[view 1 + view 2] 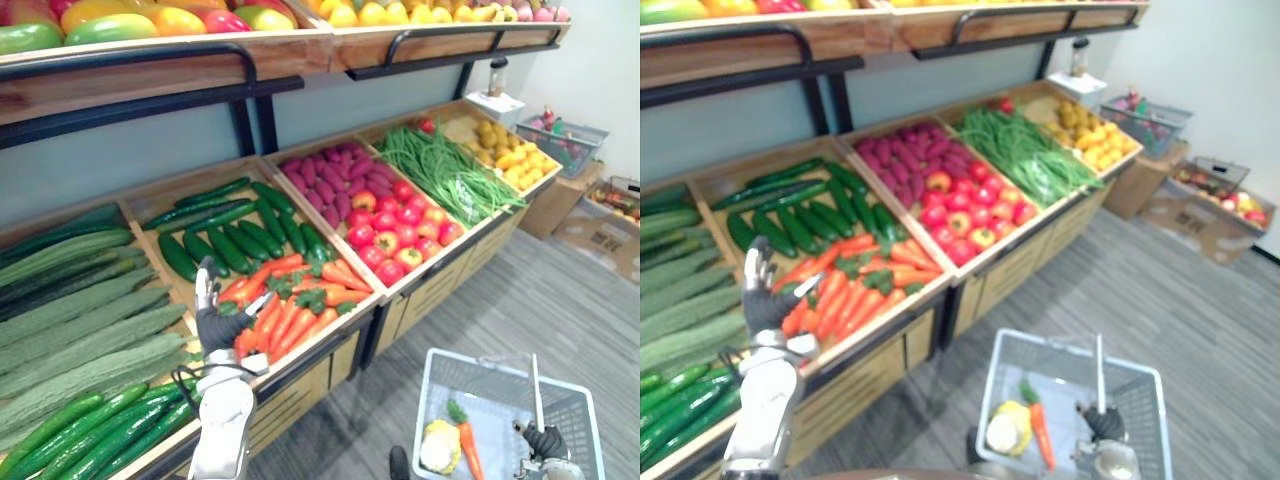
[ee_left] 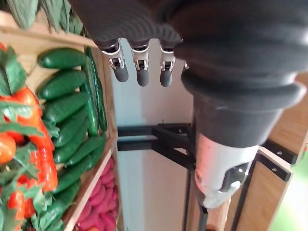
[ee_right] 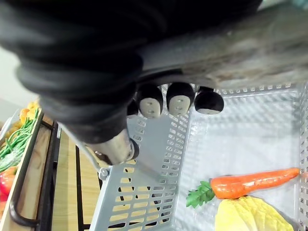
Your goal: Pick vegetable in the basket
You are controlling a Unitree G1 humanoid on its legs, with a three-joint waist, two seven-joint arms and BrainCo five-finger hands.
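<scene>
Left hand (image 1: pixel 218 325): fingers spread, empty, above orange carrots (image 1: pixel 345 277).
Right hand (image 1: pixel 546 441): curled round handle (image 1: pixel 536 395) of pale grey plastic mesh basket (image 1: pixel 490 375).

Pale grey perforated plastic, matt, on basket (image 3: pixel 144 197). Dull, scuffed grey on basket handle (image 3: pixel 231 53), metal or plastic unclear. Smooth, faintly shiny orange skin on carrot (image 3: pixel 255 182). Glossy, smooth dark green on cucumbers (image 2: pixel 62 107). Rough, ridged, matt on pale green gourds (image 1: pixel 80 320). Light matt wood for crates (image 1: pixel 440 285). Black matt metal for shelf brackets (image 2: pixel 154 137). Grey wood-grain floor (image 1: pixel 520 290), matt.
</scene>
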